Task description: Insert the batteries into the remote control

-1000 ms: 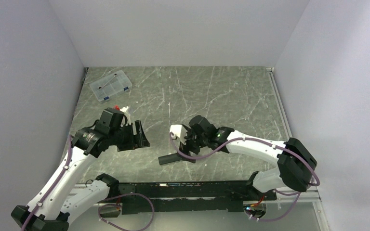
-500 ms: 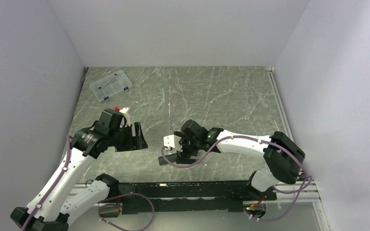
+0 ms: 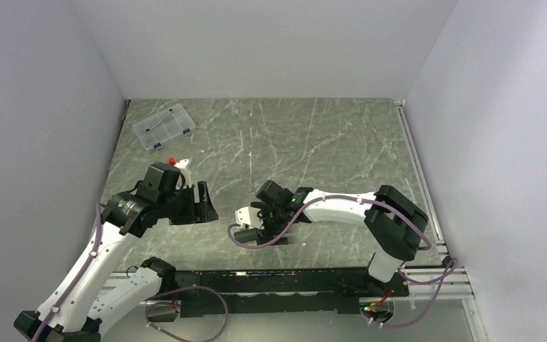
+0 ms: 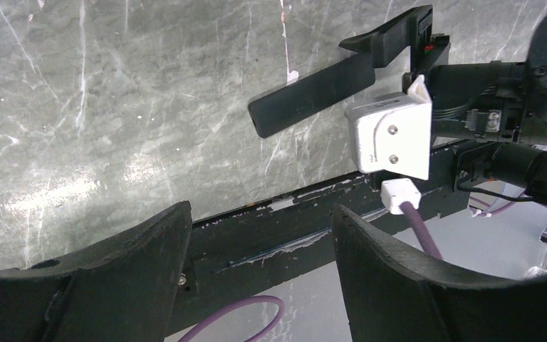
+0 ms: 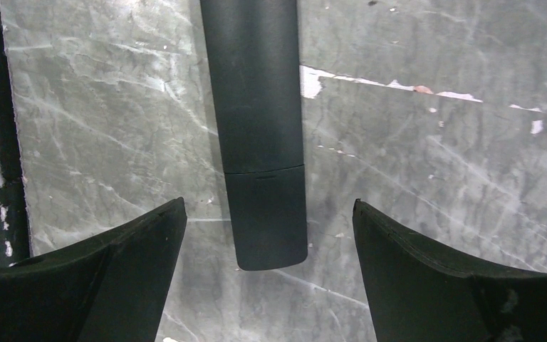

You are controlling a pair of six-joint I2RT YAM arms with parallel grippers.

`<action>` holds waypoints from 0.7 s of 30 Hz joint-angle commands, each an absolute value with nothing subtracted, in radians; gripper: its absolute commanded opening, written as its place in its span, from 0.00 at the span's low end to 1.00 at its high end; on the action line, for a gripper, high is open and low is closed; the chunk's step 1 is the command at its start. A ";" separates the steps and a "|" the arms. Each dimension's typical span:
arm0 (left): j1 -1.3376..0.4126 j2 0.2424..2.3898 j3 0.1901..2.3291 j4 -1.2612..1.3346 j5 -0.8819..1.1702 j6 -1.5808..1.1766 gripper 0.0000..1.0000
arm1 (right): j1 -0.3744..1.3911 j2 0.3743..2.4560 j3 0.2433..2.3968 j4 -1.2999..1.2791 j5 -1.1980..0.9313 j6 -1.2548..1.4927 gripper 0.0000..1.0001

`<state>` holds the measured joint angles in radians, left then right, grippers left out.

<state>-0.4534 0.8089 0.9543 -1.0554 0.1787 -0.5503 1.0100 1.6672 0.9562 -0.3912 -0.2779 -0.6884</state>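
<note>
Black remote (image 3: 244,235) lying flat on a grey marbled bench (image 3: 327,142), plain pale walls around.
From above: it sits near the front edge; no batteries can be made out. Left wrist: the left pincer (image 4: 260,214) gapes wide, empty. Right wrist: the right pincer (image 5: 268,206) spreads wide astride the remote's end, not touching. It looks light, stiff and slick, so take its long edges.
</note>
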 commanded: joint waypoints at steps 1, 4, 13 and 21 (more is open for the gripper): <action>-0.456 0.804 0.980 -1.031 0.191 -0.531 0.77 | 1.024 1.697 1.012 -0.435 -0.284 -0.703 0.85; -0.454 0.805 0.979 -1.029 0.196 -0.529 0.77 | 1.025 1.714 1.022 -0.449 -0.282 -0.700 0.81; -0.454 0.811 0.980 -1.029 0.199 -0.529 0.77 | 1.026 1.740 1.031 -0.474 -0.283 -0.700 0.70; -0.454 0.811 0.978 -1.031 0.197 -0.531 0.77 | 1.026 1.770 1.040 -0.492 -0.291 -0.699 0.60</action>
<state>-0.4534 0.8097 0.9543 -1.0546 0.1864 -0.5388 1.0229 1.7374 1.0260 -0.4709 -0.2966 -0.6865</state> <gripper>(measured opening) 0.770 0.619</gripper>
